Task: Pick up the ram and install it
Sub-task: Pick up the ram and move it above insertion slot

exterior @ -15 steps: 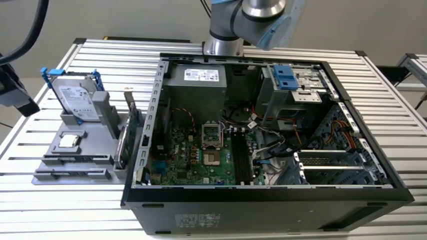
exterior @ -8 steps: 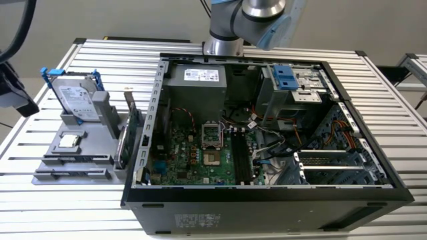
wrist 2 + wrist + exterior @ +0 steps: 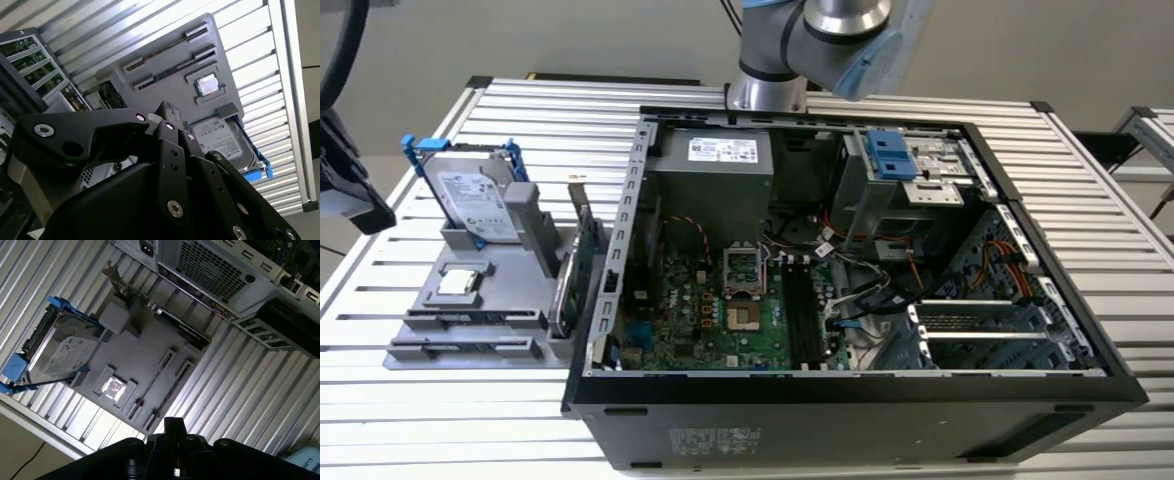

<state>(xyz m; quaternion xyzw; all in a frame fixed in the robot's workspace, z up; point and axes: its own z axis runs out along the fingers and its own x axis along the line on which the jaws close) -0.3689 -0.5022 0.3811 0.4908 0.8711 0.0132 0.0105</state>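
- Pick-up stage: gripper (image 3: 174,424) hovers above the grey tray (image 3: 135,347), fingers pressed together, holding nothing.
- Ram (image 3: 151,384) stands in the tray's holders, untouched.
- A grasp likely needs fingers parted, squared across that thin stick.

Bright glare on the slatted table (image 3: 265,65); computer case (image 3: 881,420) dim inside.

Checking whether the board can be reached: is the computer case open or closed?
Open. In the exterior view the computer case lies on its side with no panel on top, and the motherboard inside shows.
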